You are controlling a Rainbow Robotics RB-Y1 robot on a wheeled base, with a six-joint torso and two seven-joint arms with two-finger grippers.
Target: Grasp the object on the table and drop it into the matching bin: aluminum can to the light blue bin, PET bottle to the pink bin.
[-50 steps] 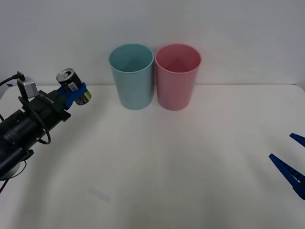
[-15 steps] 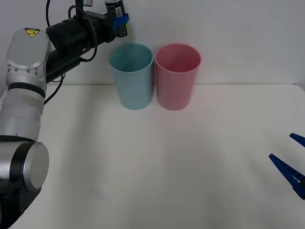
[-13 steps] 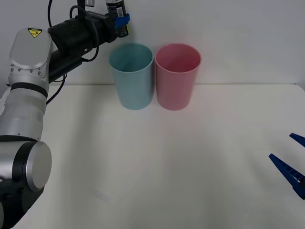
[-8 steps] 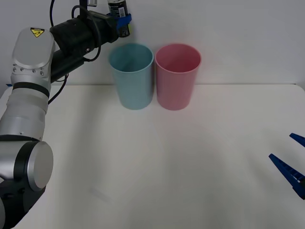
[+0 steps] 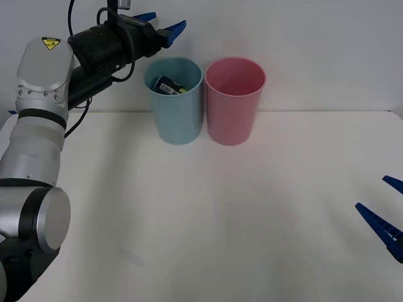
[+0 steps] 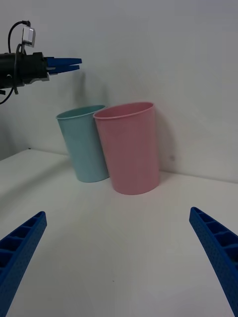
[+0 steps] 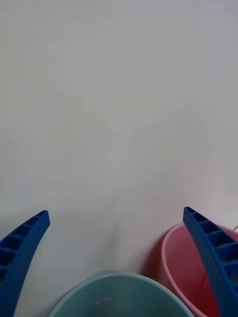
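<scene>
Hovering above the light blue bin (image 5: 173,100), my left gripper (image 5: 162,26) gapes wide (the aluminum can (image 5: 167,85) lies inside); my right gripper (image 5: 385,211) idles open, near right.

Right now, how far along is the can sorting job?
Nearly done. The aluminum can lies inside the light blue bin, the matching one. The left gripper hangs open above that bin, holding nothing. Only pulling that arm back looks left. The right gripper waits open low at the table's right edge.

My left arm (image 5: 38,126) has rounded silver-grey links, a yellow warning triangle (image 5: 49,43), a black wrist wrapped in black cables, and ribbed blue fingers (image 5: 171,30) upper left.
</scene>
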